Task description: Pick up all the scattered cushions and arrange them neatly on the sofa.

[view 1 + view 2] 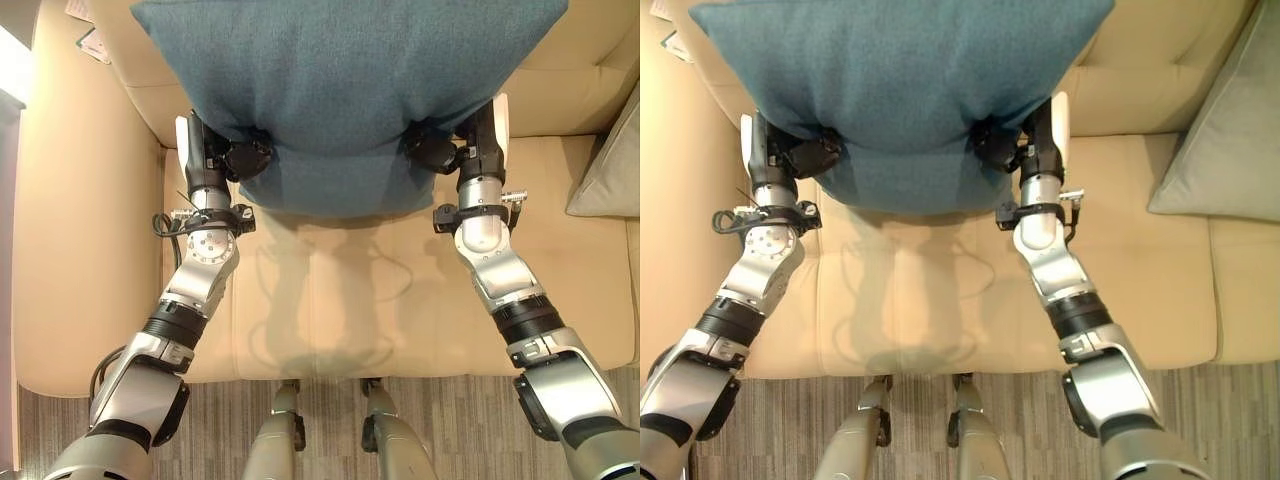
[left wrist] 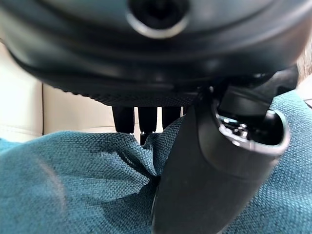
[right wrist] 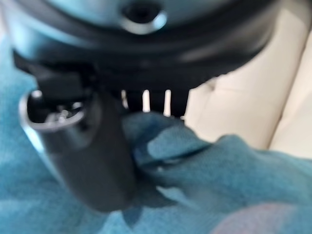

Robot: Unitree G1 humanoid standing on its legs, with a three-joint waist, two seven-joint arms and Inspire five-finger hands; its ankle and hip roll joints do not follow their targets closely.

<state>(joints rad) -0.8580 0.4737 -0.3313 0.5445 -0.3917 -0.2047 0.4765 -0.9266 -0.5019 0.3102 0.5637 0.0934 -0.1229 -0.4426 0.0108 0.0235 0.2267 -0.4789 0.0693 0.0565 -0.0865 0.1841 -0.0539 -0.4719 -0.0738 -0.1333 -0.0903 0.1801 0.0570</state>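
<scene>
A large teal cushion [image 1: 345, 85] hangs above the cream sofa seat [image 1: 330, 290], held up between both hands. My left hand [image 1: 238, 160] pinches the cushion's lower left corner, thumb [image 2: 204, 170] pressed on the teal cloth [image 2: 73, 185] and fingers behind it. On the other side, my right hand [image 1: 440, 152] is shut on the lower right corner, with the thumb [image 3: 92, 156] over a bunched fold of the cushion [image 3: 204, 165]. The cushion covers most of the sofa's backrest [image 1: 570, 70].
A grey cushion [image 1: 1230, 140] leans on the sofa at the right. The sofa's left armrest [image 1: 80, 230] runs along the left side. Papers [image 1: 92, 40] lie at its top left. Striped carpet [image 1: 450, 430] lies before the sofa.
</scene>
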